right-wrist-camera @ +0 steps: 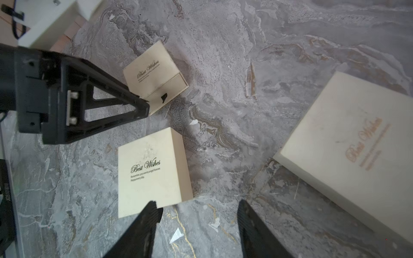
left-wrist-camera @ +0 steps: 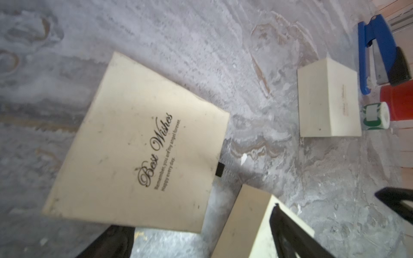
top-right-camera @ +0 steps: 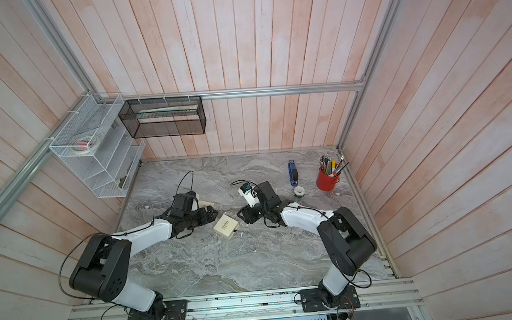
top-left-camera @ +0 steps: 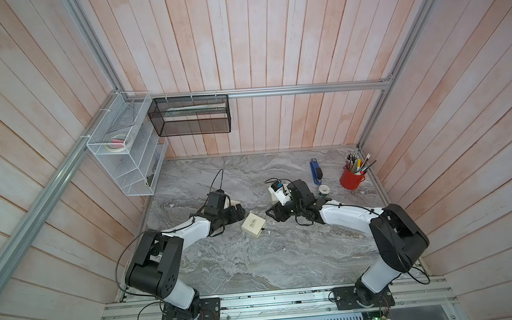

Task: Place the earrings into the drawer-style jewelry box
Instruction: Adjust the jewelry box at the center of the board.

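On grey marble-pattern counter (top-left-camera: 255, 273): cream cardboard drawer-style jewelry box (top-left-camera: 253, 224), black pull tab (top-left-camera: 263, 228), drawer seemingly shut. Left pincer (top-left-camera: 240, 213) spread wide, empty; right pincer (right-wrist-camera: 198, 204) parted, empty. Tiny pale scraps (right-wrist-camera: 193, 121) loose nearby. Likely step: opening drawer; next needs tab pinched, sleeve steadied

Jewelry box (left-wrist-camera: 111, 145) lid: "Best Wishes"; smaller print, seemingly "Happy every day."

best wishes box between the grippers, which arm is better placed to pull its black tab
Probably right: the black tab on the Best Wishes box points toward the right gripper, open close by; the left gripper is on the opposite side.
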Motion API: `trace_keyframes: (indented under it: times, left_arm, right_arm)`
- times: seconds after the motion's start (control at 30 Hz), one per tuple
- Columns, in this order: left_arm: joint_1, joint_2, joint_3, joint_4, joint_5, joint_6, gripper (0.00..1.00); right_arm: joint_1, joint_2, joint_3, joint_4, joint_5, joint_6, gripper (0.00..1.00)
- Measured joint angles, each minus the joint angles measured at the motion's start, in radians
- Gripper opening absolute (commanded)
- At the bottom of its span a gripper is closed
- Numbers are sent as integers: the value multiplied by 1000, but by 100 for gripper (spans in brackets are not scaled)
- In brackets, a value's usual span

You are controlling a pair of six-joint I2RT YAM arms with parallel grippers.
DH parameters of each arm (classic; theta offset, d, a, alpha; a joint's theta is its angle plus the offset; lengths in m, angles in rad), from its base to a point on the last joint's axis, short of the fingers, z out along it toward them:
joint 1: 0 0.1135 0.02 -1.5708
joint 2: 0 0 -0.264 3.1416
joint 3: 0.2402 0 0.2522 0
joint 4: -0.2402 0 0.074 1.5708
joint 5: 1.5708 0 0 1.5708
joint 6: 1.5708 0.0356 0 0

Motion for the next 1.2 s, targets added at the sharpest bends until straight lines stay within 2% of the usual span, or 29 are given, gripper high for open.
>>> trace_keyframes:
  times: [0.13,0.23,0.37,0.53,0.87,1.0,1.2]
  left_arm:
    - [0,74,69,17,14,28,94]
    - [1,100,96,23,37,45,88]
    - [2,69,84,28,90,69,81]
    - [1,-12,33,13,156,109,75]
    - [-37,18,21,-42,217,170,62]
    - [-37,61,31,-62,227,185,52]
    - [-37,68,42,-64,234,189,45]
  right_arm:
    - [0,-8,-24,9,4,8,59]
    - [-1,-19,-53,10,3,8,57]
    - [0,-29,-80,-2,-43,-8,51]
    - [12,-27,-91,-28,-108,-45,51]
    - [68,111,-38,-78,-153,-98,50]
    - [71,135,-26,-84,-154,-102,47]
    - [71,168,6,-83,-154,-106,45]
